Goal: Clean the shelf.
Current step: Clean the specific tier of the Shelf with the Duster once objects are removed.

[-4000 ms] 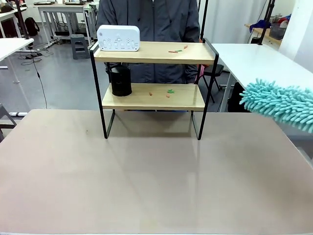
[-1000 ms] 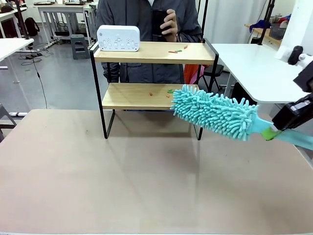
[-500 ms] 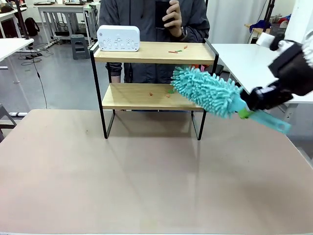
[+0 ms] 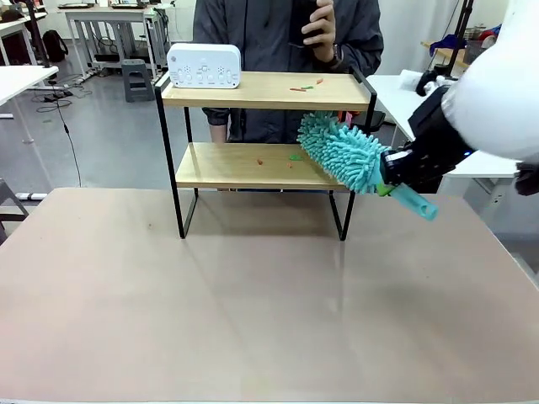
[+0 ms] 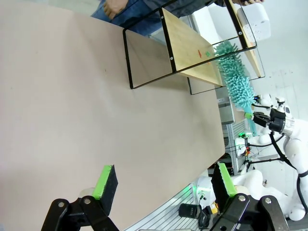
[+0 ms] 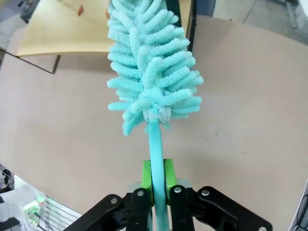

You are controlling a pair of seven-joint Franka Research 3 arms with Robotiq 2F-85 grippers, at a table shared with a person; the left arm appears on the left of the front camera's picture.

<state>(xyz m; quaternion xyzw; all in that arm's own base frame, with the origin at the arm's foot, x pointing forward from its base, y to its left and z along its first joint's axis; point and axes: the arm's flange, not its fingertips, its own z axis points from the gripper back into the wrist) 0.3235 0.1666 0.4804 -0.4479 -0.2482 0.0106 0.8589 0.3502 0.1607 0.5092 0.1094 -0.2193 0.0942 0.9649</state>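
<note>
The shelf [image 4: 253, 167] stands at the table's far side, with small orange and green bits [image 4: 305, 86] on its top board and more bits [image 4: 290, 157] on the lower board. My right gripper [image 4: 394, 181] is shut on the handle of a teal fluffy duster [image 4: 341, 151], whose head reaches the lower board's right end. In the right wrist view the duster [image 6: 149, 72] rises from the right gripper [image 6: 155, 175] toward the shelf [image 6: 57, 29]. My left gripper [image 5: 163, 183] is open and holds nothing, far from the shelf [image 5: 192, 48].
A white device [image 4: 204, 66] sits at the left of the top board. A person stands behind the shelf, one hand [image 4: 324, 25] holding up a black object. The brown table [image 4: 253, 320] lies in front of the shelf. A white table [image 4: 438, 105] stands at right.
My right arm has swung the duster down and to the left, from beside the shelf to the lower board's right end. The person has shifted to the right.
</note>
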